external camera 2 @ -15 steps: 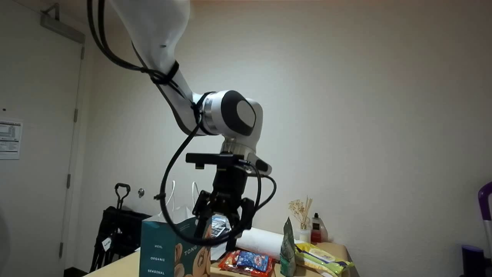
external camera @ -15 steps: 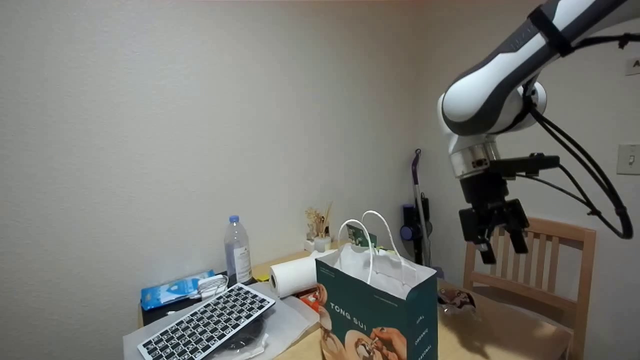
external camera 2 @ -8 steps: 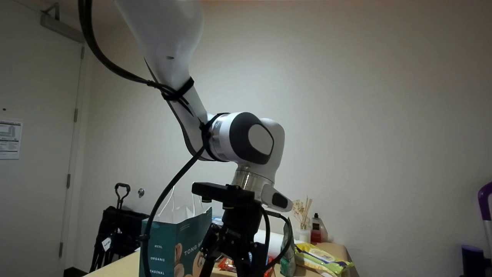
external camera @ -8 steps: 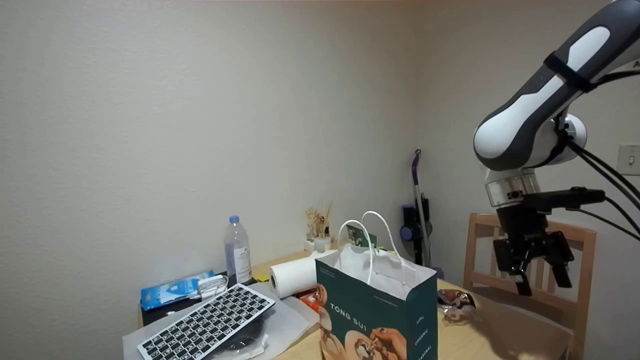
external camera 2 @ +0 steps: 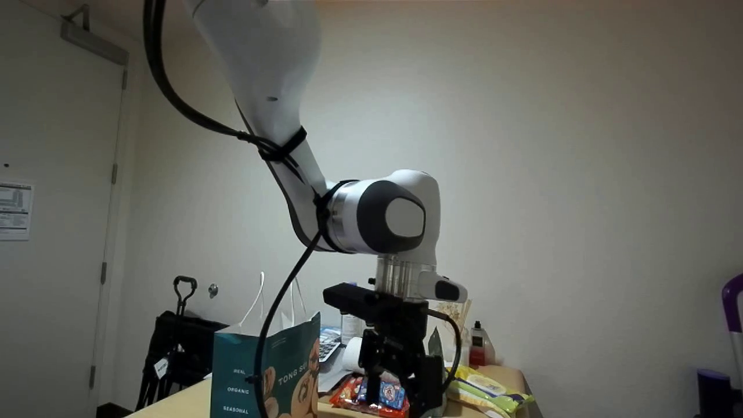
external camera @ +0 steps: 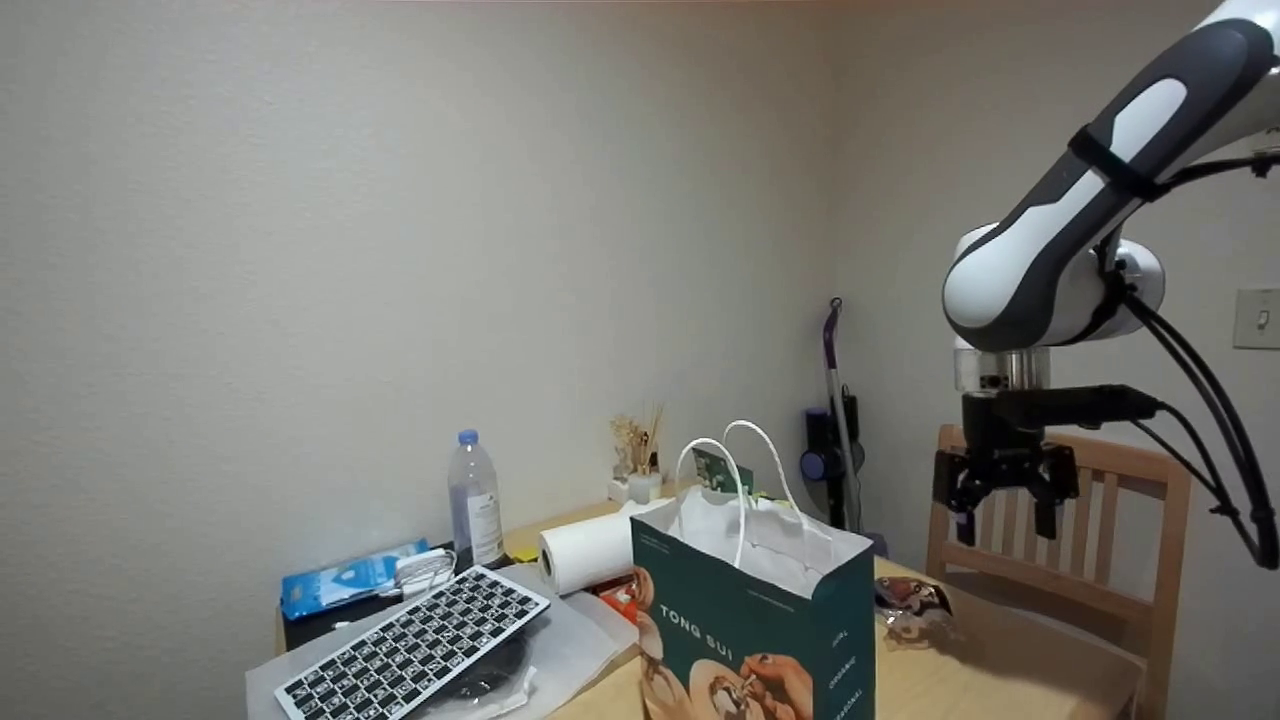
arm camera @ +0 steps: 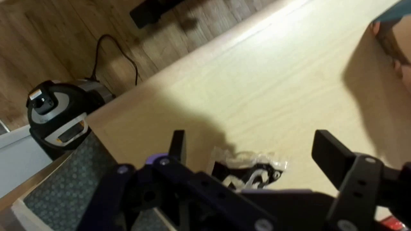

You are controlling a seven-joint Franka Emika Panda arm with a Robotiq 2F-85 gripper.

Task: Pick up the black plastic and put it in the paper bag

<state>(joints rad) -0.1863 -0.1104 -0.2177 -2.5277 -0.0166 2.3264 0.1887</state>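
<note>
While the jaws are widely spread, the black plastic lies on the desk, apart from the paper bag; its visible length runs sideways in the wrist view, lower edge hidden.

Paper bag, bottom centre in an exterior view: dark green from where I stand, white lettering, tan-and-white print, white handles. Black plastic, lower middle of the wrist view: black, cream and white swirls, clear edge. Tabletop there: pale tan, wood grain. Gripper, right in an exterior view: black. Arm, upper right: white, dark grey panels. Keyboard-like slab, lower left: white rim, black squares, white marks. Bottle, left of centre: blue cap, white label.
</note>
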